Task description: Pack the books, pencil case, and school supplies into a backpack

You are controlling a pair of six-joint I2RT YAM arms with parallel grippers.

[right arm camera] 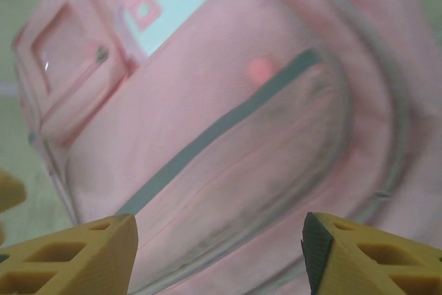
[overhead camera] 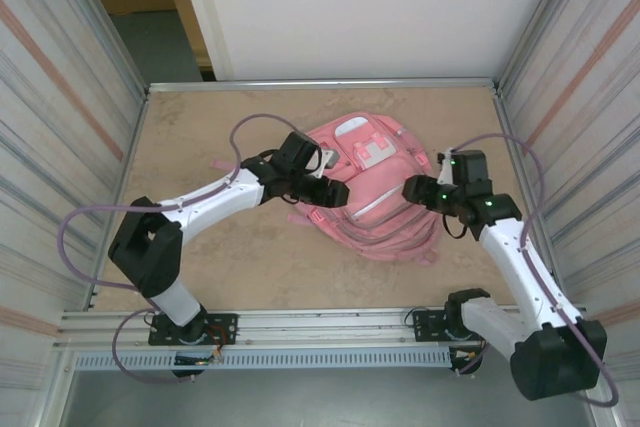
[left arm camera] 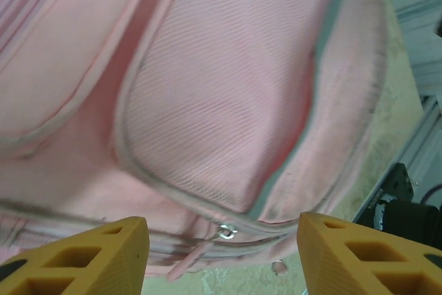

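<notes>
pink soft fabric backpack (overhead camera: pixel 385 209) with zipped front pockets and a white patch lies flat at the middle of the tan table (overhead camera: pixel 200 137). left gripper (overhead camera: pixel 336 193) is at its left edge, fingers spread wide, holding nothing. right gripper (overhead camera: pixel 414 189) is at its right side, likewise spread and empty.

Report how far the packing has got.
Done: unclear; the backpack lies on the table, looking zipped shut. In hand: nothing; the left end effector and right end effector sit open at its sides. Left: likely working a zip pull.
</notes>
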